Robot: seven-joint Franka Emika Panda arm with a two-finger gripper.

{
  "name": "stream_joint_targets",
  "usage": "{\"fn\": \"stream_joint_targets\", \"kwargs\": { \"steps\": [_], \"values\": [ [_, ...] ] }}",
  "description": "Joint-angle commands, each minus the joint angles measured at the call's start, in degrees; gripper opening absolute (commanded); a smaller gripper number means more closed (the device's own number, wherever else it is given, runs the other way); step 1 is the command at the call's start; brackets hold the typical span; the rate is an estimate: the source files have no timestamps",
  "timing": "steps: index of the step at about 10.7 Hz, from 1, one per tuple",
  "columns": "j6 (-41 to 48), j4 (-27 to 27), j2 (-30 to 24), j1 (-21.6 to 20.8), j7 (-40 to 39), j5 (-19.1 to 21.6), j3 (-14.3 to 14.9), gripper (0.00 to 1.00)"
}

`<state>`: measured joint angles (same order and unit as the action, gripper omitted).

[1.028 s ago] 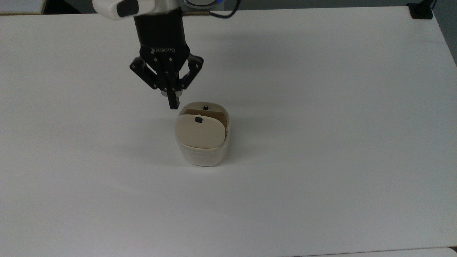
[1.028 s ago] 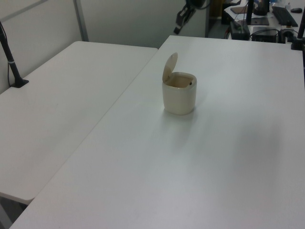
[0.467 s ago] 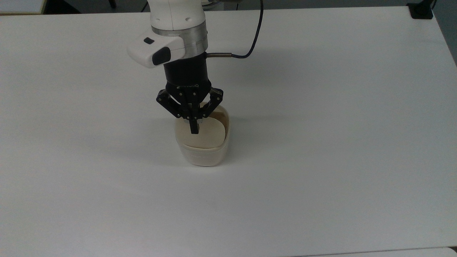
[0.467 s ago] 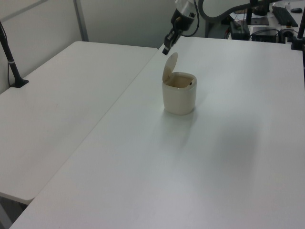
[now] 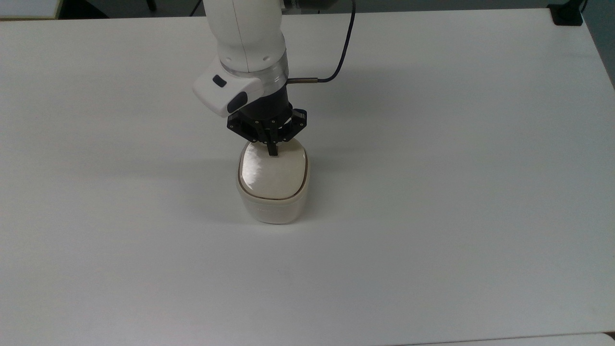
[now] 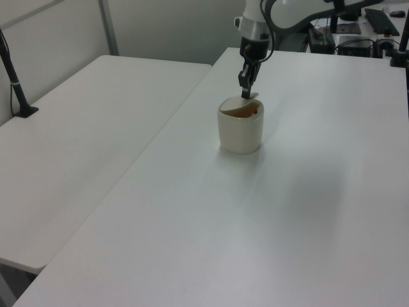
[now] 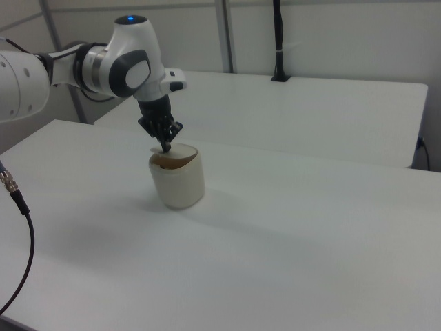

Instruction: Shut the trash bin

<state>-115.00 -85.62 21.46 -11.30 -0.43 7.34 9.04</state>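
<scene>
The cream-white trash bin (image 5: 272,210) stands near the middle of the white table (image 5: 456,192). Its beige lid (image 5: 273,175) lies almost flat over the opening. In the left view the lid (image 6: 254,97) is still tilted, with one edge a little above the bin's (image 6: 241,131) rim. My gripper (image 5: 273,151) points down from above, shut, with its joined fingertips resting on the lid's far edge in the top view. The same contact shows in the left view at the gripper (image 6: 245,93) and in the right view at the gripper (image 7: 165,147), over the bin (image 7: 179,185).
A black cable (image 5: 344,48) runs from the wrist toward the table's back edge. A black clamp (image 5: 567,14) sits on the top view's far right corner. A second white table (image 6: 77,153) adjoins in the left view, with a black post (image 6: 14,80) on it.
The arm came toward the bin and down onto the lid. The lid swung from standing upright to lying nearly flat over the opening. The bin itself stayed put.
</scene>
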Motion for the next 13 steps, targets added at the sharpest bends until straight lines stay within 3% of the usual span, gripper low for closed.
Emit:
{"fn": "stream_joint_targets", "kwargs": {
  "steps": [1, 4, 9, 10, 12, 13],
  "values": [
    [0.40, -1.13, 3.39, -0.92, -0.98, -1.53, 0.54, 0.00],
    [0.31, -0.95, 4.91, -0.92, -1.06, -2.50, 0.54, 0.00],
    [1.88, -0.07, 1.05, -0.31, -1.51, -2.50, 1.07, 0.00],
    [5.63, 0.01, -0.79, -0.05, -2.11, -3.03, 1.24, 0.03],
    [13.45, -0.25, -5.09, 1.27, -4.40, -3.65, 1.33, 0.17],
    [16.53, -0.25, -6.42, 1.54, -4.32, -3.91, 1.33, 0.40]
  ]
}}
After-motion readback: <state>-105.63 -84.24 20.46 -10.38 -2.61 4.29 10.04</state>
